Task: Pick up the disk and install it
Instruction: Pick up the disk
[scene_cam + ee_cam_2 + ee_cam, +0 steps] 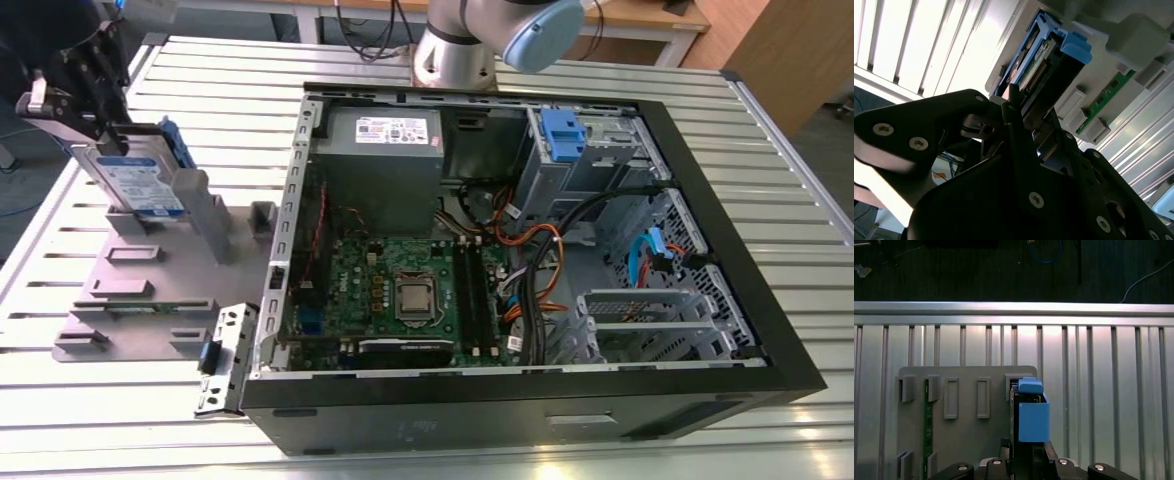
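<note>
Where one disk (144,190) stands upright, one end effector (107,135) sits at its top.

Lab: slatted aluminium bench (801,200), opened computer (534,420)

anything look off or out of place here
Nothing looks damaged or spilled. The disk stands on edge in the grey fixture beside the open computer case, with the gripper at its top. Cables run loose inside the case.
</note>
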Robot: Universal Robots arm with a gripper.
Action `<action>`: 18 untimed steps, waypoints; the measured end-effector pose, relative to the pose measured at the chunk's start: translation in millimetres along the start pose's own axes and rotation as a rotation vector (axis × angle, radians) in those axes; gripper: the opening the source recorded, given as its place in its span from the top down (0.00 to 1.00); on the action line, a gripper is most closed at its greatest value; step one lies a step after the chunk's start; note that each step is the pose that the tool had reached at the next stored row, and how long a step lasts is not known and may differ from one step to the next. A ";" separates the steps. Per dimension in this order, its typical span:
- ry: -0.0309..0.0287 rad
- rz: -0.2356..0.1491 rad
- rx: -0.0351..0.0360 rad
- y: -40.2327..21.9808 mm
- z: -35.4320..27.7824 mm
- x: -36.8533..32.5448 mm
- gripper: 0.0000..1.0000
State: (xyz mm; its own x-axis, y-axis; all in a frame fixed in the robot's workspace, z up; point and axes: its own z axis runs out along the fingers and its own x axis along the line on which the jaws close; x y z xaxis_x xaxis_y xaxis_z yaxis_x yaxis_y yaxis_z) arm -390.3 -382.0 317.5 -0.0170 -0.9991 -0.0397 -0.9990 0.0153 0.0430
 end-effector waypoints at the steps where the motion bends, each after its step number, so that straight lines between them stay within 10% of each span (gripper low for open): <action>1: -0.0001 0.000 0.0001 0.0 -1.3 -0.1 0.65; 18: -0.0003 0.000 0.0005 2.2 -50.5 -2.0 0.65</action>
State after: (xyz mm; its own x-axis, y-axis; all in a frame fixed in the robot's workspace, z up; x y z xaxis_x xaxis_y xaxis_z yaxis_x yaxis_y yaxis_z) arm -390.3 -382.0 368.1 -0.0170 -0.9991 -0.0399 -0.9990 0.0153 0.0426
